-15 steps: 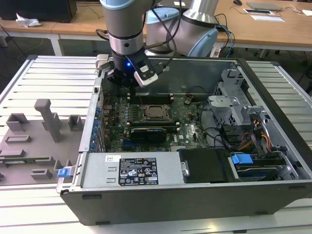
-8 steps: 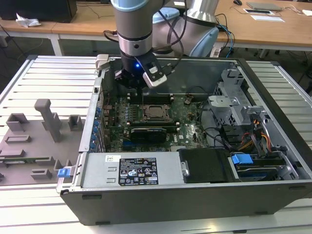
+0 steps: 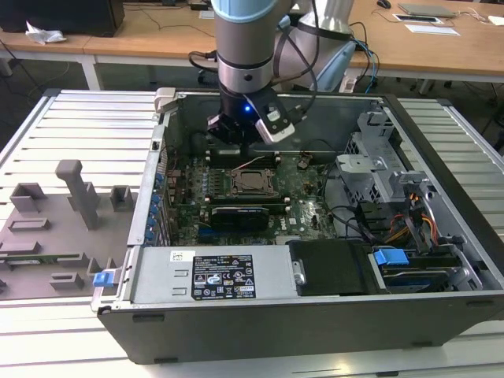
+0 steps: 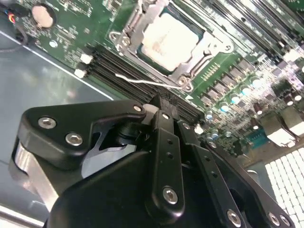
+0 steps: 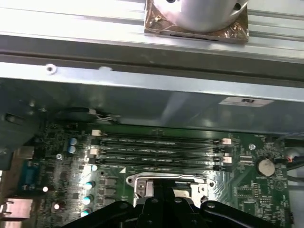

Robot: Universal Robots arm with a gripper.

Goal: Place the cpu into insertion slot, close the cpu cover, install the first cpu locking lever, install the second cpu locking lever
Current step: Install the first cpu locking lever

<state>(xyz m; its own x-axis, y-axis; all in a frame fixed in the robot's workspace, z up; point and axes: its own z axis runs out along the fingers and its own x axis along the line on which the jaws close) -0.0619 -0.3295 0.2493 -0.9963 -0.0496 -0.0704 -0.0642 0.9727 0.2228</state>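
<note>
The cpu (image 4: 170, 40), a pale silvery square, lies in the insertion slot (image 3: 250, 183) on the green motherboard (image 4: 71, 28). The cpu cover (image 4: 209, 45), a thin metal frame, lies flat around the chip. A thin wire locking lever (image 4: 145, 81) stands out along the socket's side next to the memory slots; it also shows as a pale line (image 3: 253, 162) rising from the socket. My gripper (image 4: 164, 108) hovers over the memory slots beside the socket, fingers (image 5: 156, 202) together and nothing between them. In the exterior view it (image 3: 236, 140) hangs just behind the socket.
Several long black memory slots (image 5: 159, 149) run between the socket and the case's back wall (image 5: 142, 102). A black card (image 3: 244, 215) lies in front of the socket. Drive cages and cables (image 3: 394, 213) crowd the exterior view's right. A grey fixture tray (image 3: 63, 228) sits outside the case.
</note>
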